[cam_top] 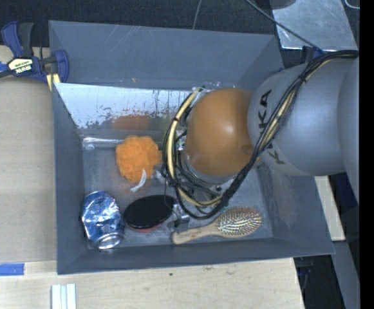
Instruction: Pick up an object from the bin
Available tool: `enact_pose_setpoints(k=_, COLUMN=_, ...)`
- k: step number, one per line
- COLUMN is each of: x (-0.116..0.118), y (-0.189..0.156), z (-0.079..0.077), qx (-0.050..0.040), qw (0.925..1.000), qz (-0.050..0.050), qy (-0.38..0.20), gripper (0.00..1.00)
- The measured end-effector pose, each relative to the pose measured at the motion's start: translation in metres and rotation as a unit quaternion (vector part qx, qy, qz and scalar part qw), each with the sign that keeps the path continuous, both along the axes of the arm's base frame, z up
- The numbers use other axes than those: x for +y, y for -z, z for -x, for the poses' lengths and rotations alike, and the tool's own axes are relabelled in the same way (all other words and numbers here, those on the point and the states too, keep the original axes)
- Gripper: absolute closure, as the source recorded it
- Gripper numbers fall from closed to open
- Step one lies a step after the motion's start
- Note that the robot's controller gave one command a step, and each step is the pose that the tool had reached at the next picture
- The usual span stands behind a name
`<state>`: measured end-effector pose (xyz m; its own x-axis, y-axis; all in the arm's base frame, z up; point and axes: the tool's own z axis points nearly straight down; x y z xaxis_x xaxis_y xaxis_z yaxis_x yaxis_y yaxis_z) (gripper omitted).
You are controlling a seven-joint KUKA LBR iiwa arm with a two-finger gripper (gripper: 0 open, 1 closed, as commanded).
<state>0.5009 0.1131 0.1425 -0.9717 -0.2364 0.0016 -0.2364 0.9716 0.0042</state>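
Note:
My gripper (179, 215) is low in the bin's middle, mostly hidden under the arm's orange cover and cables. Its tip sits between a black round lid with a red rim (148, 212) to its left and the handle of a wooden hairbrush (222, 225) to its right. The brush lies along the front wall, bristles up, head pointing right. An orange mesh bath sponge (137, 158) with a white cord rests just behind the lid, left of the gripper.
A crushed blue and silver can (102, 218) lies in the front left corner. The arm comes in from the right and covers the bin's right half. The back left floor, behind the sponge, holds a clear plastic object.

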Motion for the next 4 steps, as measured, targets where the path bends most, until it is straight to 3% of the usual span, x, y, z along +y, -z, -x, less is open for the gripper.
enact_pose_setpoints(k=1, x=0.009, y=0.076, z=0.011, qx=0.001, qw=0.9999, qz=0.0, qy=-0.017, gripper=0.0)
enact_pose_setpoints(k=2, x=0.009, y=0.072, z=0.01, qx=0.0003, qw=0.9999, qz=0.0, qy=-0.016, gripper=1.0)
enact_pose_setpoints(k=3, x=0.022, y=-0.109, z=-0.005, qx=-0.005, qw=0.9999, qz=-0.001, qy=-0.016, gripper=1.0)
enact_pose_setpoints(k=4, x=0.022, y=-0.104, z=-0.003, qx=-0.0005, qw=0.9999, qz=0.0, qy=-0.017, gripper=1.0)
